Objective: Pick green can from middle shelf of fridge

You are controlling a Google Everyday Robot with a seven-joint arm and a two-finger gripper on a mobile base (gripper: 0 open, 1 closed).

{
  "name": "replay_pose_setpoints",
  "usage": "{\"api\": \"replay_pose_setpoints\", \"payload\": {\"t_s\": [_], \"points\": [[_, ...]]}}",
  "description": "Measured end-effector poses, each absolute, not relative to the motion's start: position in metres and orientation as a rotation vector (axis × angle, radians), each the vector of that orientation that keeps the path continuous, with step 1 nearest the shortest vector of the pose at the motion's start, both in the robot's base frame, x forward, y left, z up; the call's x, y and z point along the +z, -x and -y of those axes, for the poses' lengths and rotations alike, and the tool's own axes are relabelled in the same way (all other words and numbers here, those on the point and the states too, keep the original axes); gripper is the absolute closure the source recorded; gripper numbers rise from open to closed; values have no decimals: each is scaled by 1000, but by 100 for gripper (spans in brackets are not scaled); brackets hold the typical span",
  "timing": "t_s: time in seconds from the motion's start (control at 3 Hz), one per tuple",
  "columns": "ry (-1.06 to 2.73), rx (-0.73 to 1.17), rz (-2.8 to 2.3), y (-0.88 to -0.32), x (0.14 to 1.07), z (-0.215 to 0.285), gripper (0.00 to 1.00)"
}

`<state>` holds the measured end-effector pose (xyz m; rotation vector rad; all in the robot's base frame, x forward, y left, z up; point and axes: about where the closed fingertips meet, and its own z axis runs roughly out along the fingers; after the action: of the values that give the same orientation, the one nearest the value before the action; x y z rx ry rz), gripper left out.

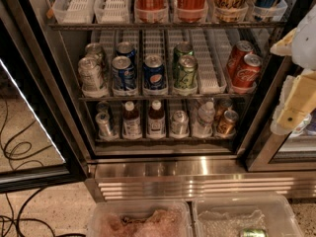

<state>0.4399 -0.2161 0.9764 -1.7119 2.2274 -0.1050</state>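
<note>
Here, the white-and-yellow gripper point(295, 100) hung well right of the green aluminium soda can point(186, 73), fully open.

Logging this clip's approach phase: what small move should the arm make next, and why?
Probably swing the gripper left toward the front green can. The gripper sits at the right edge of the view, before the fridge frame, while that can stands unobstructed at the front of the middle shelf.
</note>
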Motion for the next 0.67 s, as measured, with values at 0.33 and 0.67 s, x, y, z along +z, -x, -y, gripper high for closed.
{"api": "replay_pose_setpoints", "payload": {"t_s": [0.33,0.67], "points": [[1712,-105,-2227,-440,976,216,0],[1718,-85,-2209,-439,975,212,0]]}}
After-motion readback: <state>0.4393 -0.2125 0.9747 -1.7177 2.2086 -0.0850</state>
